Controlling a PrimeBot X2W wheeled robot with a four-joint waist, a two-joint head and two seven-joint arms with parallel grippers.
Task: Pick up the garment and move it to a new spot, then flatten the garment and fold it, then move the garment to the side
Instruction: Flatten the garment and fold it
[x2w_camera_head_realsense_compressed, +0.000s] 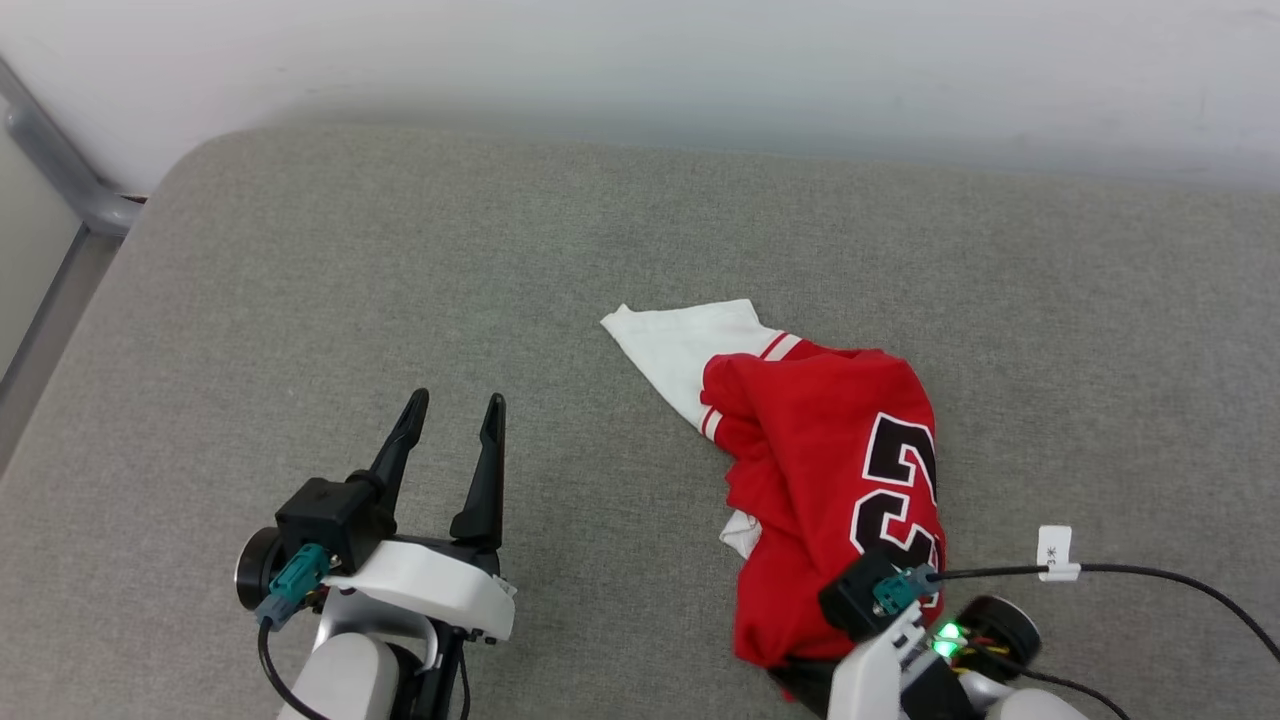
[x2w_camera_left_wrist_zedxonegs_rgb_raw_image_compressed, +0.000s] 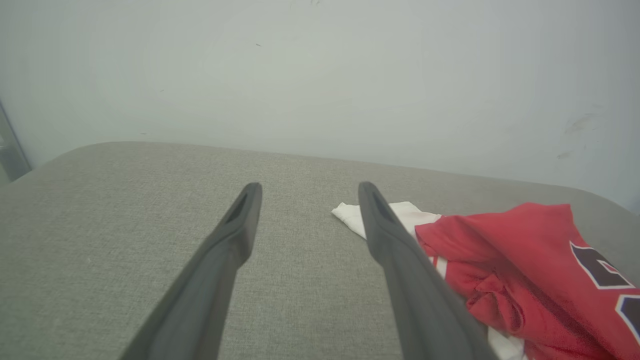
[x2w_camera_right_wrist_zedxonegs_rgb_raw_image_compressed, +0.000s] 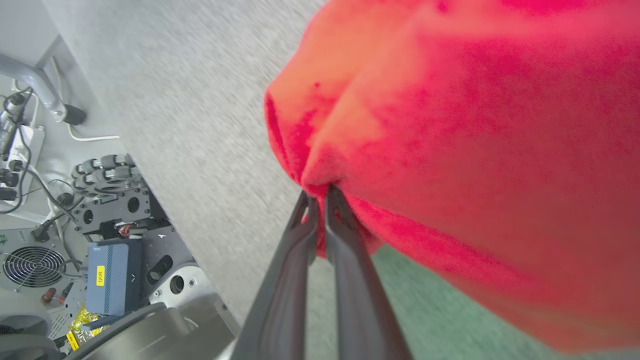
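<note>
The grey fabric-topped bench (x2w_camera_head_realsense_compressed: 300, 300) carries the whole play, with wide bare cloth to the left and far side. The garment (x2w_camera_head_realsense_compressed: 820, 470) sits right of centre, a crumpled red heap whose long axis runs from the near edge by the robot's right wrist up and away to the far left. The near end drapes over the right gripper (x2w_camera_right_wrist_zedxonegs_rgb_raw_image_compressed: 318, 192). The wrist view has those jaws pinched almost together on a fold of red fabric, so that arm owns the cloth.

The left gripper (x2w_camera_head_realsense_compressed: 457, 400) hovers over bare bench with its jaws spread wide and nothing between them, and the jersey lies off to its right, well apart. From its own camera the white sleeve (x2w_camera_left_wrist_zedxonegs_rgb_raw_image_compressed: 360, 215) peeks out just past the right finger.

That sleeve (x2w_camera_head_realsense_compressed: 680, 345) is the far tip of the heap and points toward the free arm's side. The black numerals (x2w_camera_head_realsense_compressed: 900, 490) face up near the right edge. My read is that the carry belongs to the right arm, and the left would have to reach rightward to that sleeve end to help spread it.
</note>
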